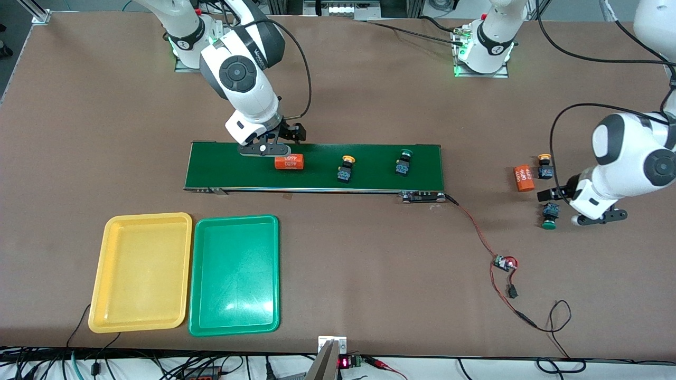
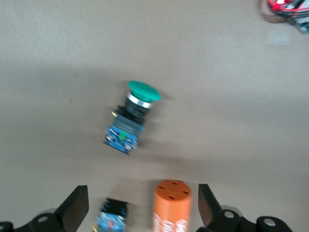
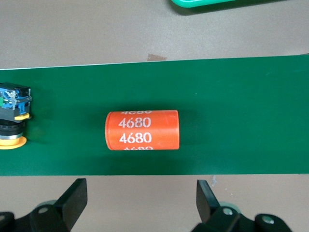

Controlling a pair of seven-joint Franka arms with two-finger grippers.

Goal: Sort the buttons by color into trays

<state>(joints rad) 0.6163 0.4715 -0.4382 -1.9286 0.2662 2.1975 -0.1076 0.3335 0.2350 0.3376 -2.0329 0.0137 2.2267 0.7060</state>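
Right tool [image 1: 270, 149] spread, empty, over conveyor belt [image 1: 314, 167] above 4680 cylinder [image 1: 289, 161]. Yellow-capped button [image 1: 346, 169] and green-capped button [image 1: 404, 162] ride belt, presumably feeding toward yellow tray [image 1: 141, 272] and green tray [image 1: 234, 274]. Left tool [image 1: 595, 215] spread, empty, beside green button on desk [image 1: 549, 215]; probably positioned to load it.

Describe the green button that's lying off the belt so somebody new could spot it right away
Start at the long green conveyor belt, then look toward the left arm's end of the table, where three small things lie on bare tabletop by the left tool. The green-capped button is the one nearest the front camera; the other two are a yellow-capped button and an orange cylinder.
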